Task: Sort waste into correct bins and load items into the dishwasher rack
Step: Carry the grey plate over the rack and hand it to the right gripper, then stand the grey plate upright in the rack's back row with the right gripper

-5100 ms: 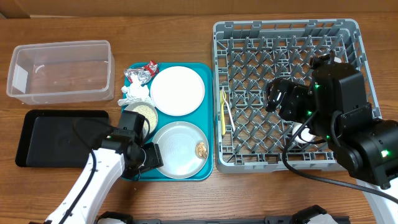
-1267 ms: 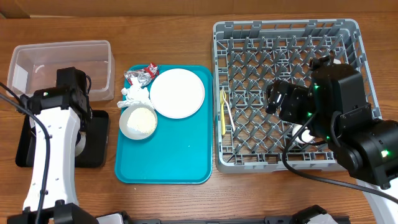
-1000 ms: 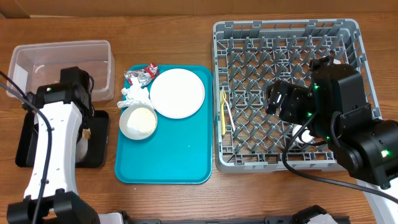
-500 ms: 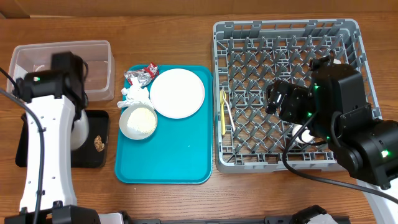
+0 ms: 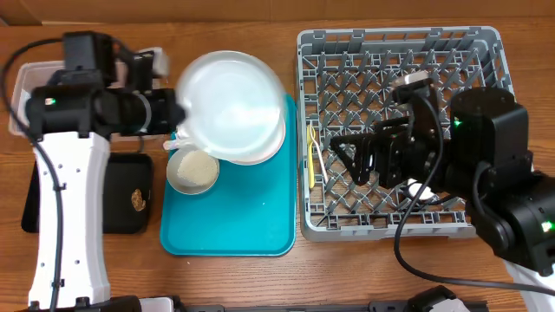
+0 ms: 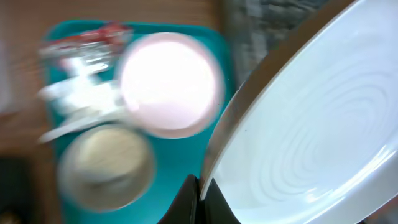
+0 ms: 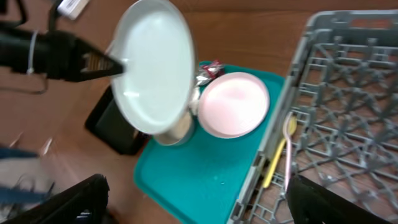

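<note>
1. Half a second earlier the left arm was over the black tray (image 5: 78,195). It has now swung toward the middle and holds the greyish-white plate (image 5: 230,100) up in the air above the far half of the teal tray (image 5: 234,225).
2. Five seconds back that plate lay on the teal tray's near right corner with the small brown scrap (image 5: 137,198) on it. The scrap now lies alone in the black tray.
3. The right arm, motionless in the earlier views, has shifted toward the rack's left side.
4. The left end effector (image 5: 178,113) is pressed together on the plate's left rim, pinching it.
5. The right end effector (image 5: 349,160) is spread wide, holds nothing, and hangs over the dishwasher rack (image 5: 390,52).
6. The held plate is tilted. From overhead its face looks nearly round, while the right wrist view shows it as a narrow oval. Its free edge points toward the rack.
7. The yellow spoon (image 5: 312,160) lies at the rack's left edge, its long axis running near to far, parallel to that wall.
8. There are two plates: the lifted one and the pale pink plate (image 7: 233,102), which lies flat on the teal tray.
9. One bowl (image 5: 192,171) sits upright on the teal tray.
10. One white cup (image 5: 422,187) is in the rack, partly hidden by the right arm.
11. One foil wrapper (image 7: 210,68) and one napkin (image 6: 78,96) sit at the teal tray's far left corner.
12. There are two bins on the surface (image 5: 260,277): the black tray and the clear tub (image 5: 22,104) behind it.
</note>
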Controlling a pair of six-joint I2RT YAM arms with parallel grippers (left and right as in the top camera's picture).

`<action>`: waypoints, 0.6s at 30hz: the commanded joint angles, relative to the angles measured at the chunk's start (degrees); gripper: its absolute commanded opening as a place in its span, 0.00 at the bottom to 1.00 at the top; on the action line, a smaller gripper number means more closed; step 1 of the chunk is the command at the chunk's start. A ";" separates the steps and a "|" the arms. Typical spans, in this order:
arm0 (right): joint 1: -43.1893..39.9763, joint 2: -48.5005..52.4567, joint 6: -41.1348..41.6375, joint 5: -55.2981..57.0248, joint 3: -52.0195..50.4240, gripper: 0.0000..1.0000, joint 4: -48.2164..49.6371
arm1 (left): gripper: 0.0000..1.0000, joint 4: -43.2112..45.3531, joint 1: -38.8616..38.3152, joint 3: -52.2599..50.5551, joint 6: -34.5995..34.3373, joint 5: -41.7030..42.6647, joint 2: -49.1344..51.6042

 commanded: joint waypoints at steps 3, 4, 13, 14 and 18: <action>-0.33 3.98 -3.06 -4.15 0.92 0.90 1.07 | 0.04 0.94 -6.56 1.60 5.01 10.88 -0.35; -0.33 4.46 -3.19 -4.24 0.92 0.89 1.11 | 0.04 0.94 -7.63 1.60 5.35 11.19 -0.37; -0.33 7.30 -7.28 -7.98 0.92 0.60 2.08 | 0.04 2.43 -12.96 1.60 5.29 12.20 -1.01; -0.33 7.43 -7.28 -8.00 0.92 0.51 2.19 | 0.04 2.84 -13.29 1.62 5.27 12.76 -1.25; -0.33 7.41 -7.26 -7.96 0.92 0.09 2.54 | 0.04 5.01 -13.90 1.62 4.74 13.51 -3.13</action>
